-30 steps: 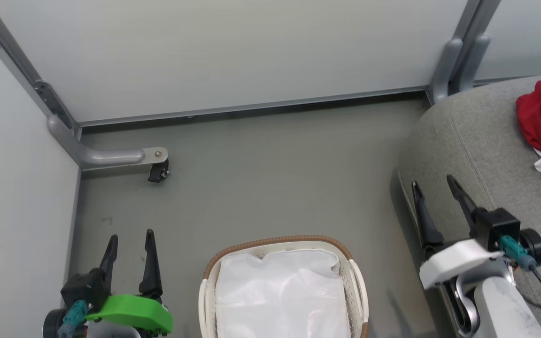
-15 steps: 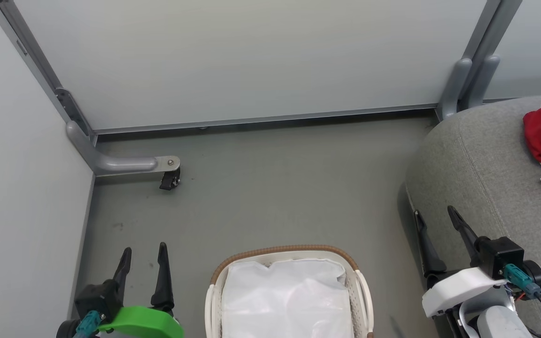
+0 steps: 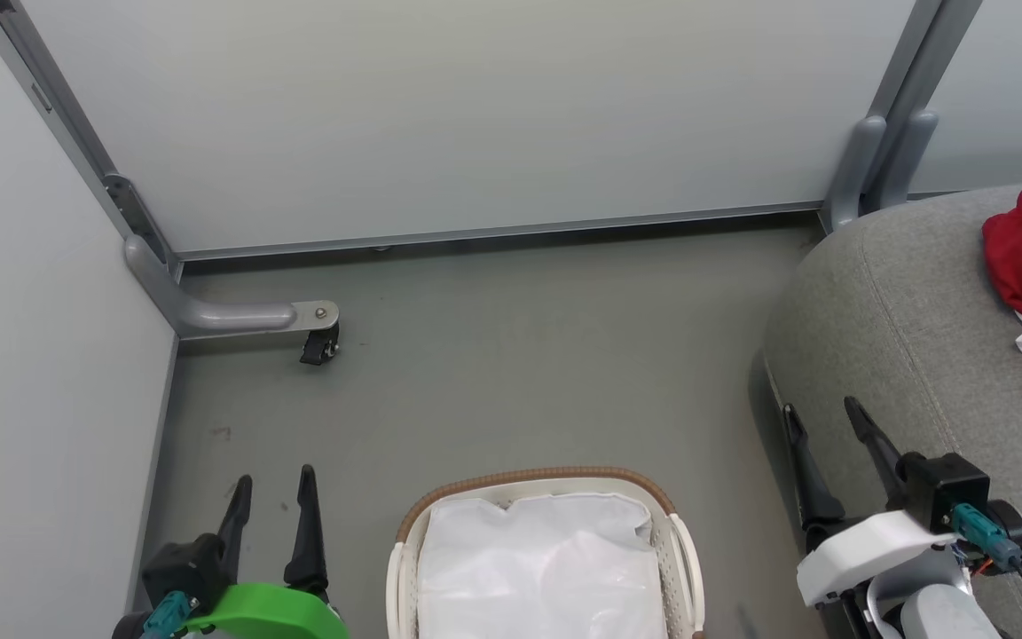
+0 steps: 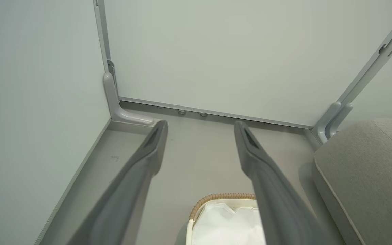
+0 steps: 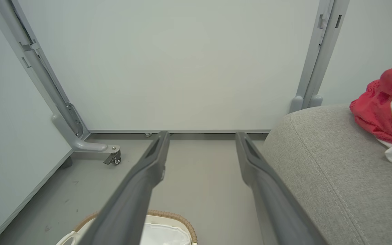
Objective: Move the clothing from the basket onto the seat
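**Red clothes on the sofa, basket looks emptied out**

The clothing point(image 3: 1021, 244) sits in a crumpled red heap with white bits poking out, up on the seat point(image 3: 910, 328) near the far right edge of the head view. Part of it is cut off there, so I can't tell if that's both garments or just one. It lies well in from the cushion's rounded edge, which makes sense: soft stuff dropped there won't slide off.

The basket point(image 3: 533, 477) is on the floor point(image 3: 520, 373) just left of the seat, and all I can see inside is the white liner point(image 3: 546, 568). Its near end runs off the frame though, so take "empty" as my guess.

Both arms sit low, one on each side of the basket. The left gripper point(image 3: 276, 475) is over bare floor, fingers apart, nothing in them. The right gripper point(image 3: 821, 408) hangs at the cushion's edge, fingers also spread and empty. My read is the job's done or close to it.
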Controlling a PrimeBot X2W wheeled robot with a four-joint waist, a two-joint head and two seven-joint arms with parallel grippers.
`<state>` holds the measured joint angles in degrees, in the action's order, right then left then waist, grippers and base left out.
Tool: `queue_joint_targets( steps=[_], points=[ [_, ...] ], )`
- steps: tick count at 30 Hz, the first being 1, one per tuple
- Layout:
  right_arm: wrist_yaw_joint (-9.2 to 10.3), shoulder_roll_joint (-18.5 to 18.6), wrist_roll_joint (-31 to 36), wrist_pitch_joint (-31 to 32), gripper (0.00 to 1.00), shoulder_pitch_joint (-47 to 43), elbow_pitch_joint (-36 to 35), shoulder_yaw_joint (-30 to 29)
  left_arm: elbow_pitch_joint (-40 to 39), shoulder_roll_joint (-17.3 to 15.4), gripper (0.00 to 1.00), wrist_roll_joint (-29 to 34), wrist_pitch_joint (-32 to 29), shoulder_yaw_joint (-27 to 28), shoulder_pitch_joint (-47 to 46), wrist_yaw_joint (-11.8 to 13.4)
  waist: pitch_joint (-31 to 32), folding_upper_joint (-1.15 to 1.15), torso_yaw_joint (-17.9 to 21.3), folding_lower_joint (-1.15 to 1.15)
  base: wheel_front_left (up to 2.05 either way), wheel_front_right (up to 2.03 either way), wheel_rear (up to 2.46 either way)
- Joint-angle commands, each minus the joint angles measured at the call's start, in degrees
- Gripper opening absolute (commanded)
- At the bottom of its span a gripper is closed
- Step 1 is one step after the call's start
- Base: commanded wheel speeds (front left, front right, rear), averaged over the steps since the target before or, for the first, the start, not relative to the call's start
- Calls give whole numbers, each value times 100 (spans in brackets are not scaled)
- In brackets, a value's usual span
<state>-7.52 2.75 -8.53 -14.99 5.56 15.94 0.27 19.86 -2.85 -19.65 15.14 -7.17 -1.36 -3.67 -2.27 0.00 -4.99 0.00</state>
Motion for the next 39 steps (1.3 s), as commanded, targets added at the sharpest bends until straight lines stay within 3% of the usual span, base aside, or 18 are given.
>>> queue_joint_targets(
  steps=[1,39],
  points=[
    [0,-7,-8,4,0,-4,37,-1,40,0,0,-8,-4,-7,0,-1,1,0,0,0,0,0,0],
    [2,-2,-3708,961,0,22,-35,-303,-198,-2,0,-3218,-962,605,-246,-176,64,0,152,0,0,0,0]
  ],
)
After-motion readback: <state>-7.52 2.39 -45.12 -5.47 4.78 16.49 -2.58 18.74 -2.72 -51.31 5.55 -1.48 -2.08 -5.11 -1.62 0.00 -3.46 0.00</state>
